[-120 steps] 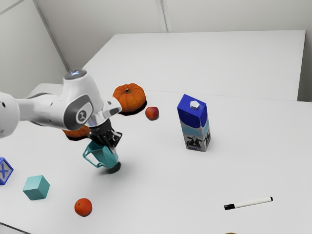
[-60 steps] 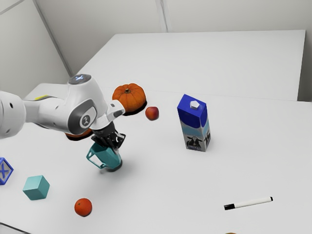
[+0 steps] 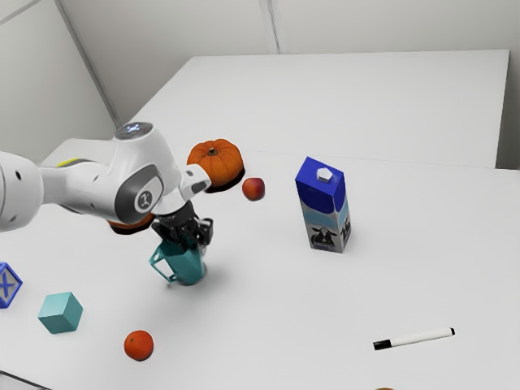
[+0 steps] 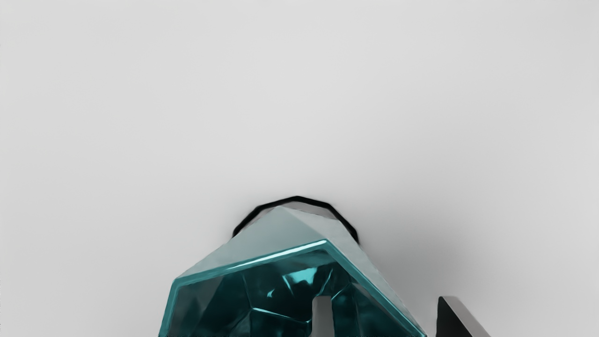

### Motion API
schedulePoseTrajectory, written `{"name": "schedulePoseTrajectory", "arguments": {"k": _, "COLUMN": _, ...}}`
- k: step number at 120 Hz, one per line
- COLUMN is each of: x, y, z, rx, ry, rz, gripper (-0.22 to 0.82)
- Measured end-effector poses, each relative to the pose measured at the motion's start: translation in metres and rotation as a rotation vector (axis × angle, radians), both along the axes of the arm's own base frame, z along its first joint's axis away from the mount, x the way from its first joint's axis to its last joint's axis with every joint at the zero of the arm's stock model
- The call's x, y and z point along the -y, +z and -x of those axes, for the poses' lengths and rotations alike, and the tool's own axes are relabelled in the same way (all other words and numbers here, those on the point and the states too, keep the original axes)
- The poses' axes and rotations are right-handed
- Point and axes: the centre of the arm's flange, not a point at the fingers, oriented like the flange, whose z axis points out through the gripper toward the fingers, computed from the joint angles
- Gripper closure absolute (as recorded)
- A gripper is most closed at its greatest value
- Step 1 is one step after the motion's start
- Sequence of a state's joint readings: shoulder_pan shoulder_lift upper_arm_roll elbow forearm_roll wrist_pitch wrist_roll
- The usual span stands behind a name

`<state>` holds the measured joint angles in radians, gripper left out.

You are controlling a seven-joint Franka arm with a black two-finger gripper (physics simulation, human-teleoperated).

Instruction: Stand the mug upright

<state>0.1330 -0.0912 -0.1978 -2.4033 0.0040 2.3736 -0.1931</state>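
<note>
One mug (image 3: pixel 186 268) | below claw (image 3: pixel 197 242) — one finger inside, one outside

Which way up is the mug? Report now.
The mug is mouth up: the wrist view looks down past its rim into the hollow, its base beyond.

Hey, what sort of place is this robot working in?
Probably a simulated test room: plain pale walls, a white table scattered with props like a carton, and a robot arm.
</note>
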Motion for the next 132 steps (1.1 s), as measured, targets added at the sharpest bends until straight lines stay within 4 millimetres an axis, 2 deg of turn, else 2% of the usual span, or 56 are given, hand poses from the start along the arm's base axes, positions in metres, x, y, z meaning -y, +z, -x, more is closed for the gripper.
{"name": "schedulePoseTrajectory", "arguments": {"k": 18, "x": 0.0, "y": 0.012, "z": -0.001, "rx": 0.023, "ry": -0.002, "rz": -0.002, "gripper": 0.23}}
{"name": "schedulePoseTrajectory", "arguments": {"k": 32, "x": 0.0, "y": 0.029, "z": -0.005, "rx": 0.037, "ry": 0.001, "rz": 0.001, "gripper": 0.14}}
{"name": "schedulePoseTrajectory", "arguments": {"k": 42, "x": 0.001, "y": 0.051, "z": -0.014, "rx": 0.039, "ry": 0.003, "rz": 0.004, "gripper": 0.1}}
{"name": "schedulePoseTrajectory", "arguments": {"k": 74, "x": 0.006, "y": 0.125, "z": -0.038, "rx": 0.004, "ry": 0.001, "rz": 0.009, "gripper": 0.05}}
{"name": "schedulePoseTrajectory", "arguments": {"k": 99, "x": 0.023, "y": 0.163, "z": -0.049, "rx": -0.037, "ry": -0.03, "rz": 0.02, "gripper": 0.03}}
{"name": "schedulePoseTrajectory", "arguments": {"k": 132, "x": 0.021, "y": 0.225, "z": -0.057, "rx": -0.033, "ry": -0.03, "rz": 0.021, "gripper": 0.02}}
